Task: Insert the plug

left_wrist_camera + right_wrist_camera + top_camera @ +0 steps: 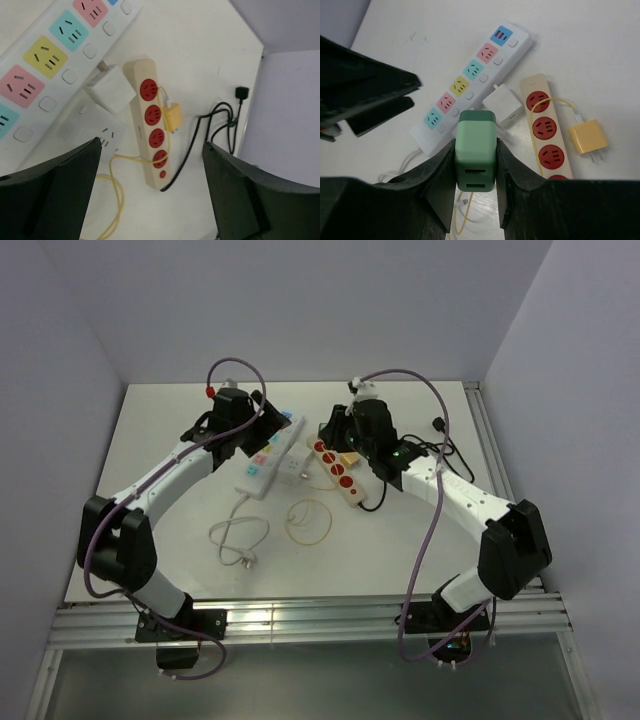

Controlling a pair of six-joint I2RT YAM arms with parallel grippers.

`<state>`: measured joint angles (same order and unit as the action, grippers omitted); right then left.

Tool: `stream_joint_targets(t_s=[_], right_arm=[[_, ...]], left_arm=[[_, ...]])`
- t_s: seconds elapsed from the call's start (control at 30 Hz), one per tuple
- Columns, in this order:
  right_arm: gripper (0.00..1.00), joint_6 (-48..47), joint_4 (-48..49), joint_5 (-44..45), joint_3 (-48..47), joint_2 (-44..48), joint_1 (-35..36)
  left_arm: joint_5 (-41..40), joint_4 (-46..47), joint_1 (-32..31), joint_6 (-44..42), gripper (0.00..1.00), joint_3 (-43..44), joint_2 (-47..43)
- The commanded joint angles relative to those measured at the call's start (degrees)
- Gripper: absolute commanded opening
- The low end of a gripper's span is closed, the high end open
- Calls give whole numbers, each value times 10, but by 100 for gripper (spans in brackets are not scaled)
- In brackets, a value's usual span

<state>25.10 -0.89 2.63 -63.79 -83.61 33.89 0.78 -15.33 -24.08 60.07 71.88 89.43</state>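
Observation:
My right gripper (475, 165) is shut on a green plug (475, 145), its two USB slots facing the camera, held above the table. Below it lie a white power strip (470, 82) with pastel sockets and a beige strip (544, 127) with red sockets. A white plug (111, 92) lies on its side between the two strips, prongs toward the white strip (45, 75). A yellow plug (173, 117) rests loose beside the beige strip (150, 125). My left gripper (152, 200) hangs open and empty above the strips. From above, the left gripper (268, 425) and right gripper (328, 432) face each other.
A yellow cable (310, 520) loops on the table in front of the strips, with a coiled white cable (238, 538) to its left. A black cord (220, 117) runs from the beige strip toward the right wall. Walls enclose the table on three sides.

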Motion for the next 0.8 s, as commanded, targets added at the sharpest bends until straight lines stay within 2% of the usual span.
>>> stream_joint_targets(t_s=[0.0,0.1,0.23,0.33,0.5,0.6,0.77], right_arm=[[0,-75,-78,-43,-76,-42,-6],[0,-81,-112,-42,-101,-69,-14],[0,-82,-114,-33,-70,-52,-29],[0,-88,-141,-27,-56,-38,-43],[0,-81,-194,31,-49,-3,-57],[0,-72,-200,42,-34,29,-74],[0,-59,-177,36,16,90,-109]], left_arm=[[21,39,0,-73,88,38,21],[43,71,3,-93,88,33,32],[113,102,2,-116,87,28,57],[115,79,-8,-134,86,52,91],[131,72,-28,-133,87,96,145],[128,49,-40,-142,87,140,193],[171,70,-45,-126,83,186,272]])
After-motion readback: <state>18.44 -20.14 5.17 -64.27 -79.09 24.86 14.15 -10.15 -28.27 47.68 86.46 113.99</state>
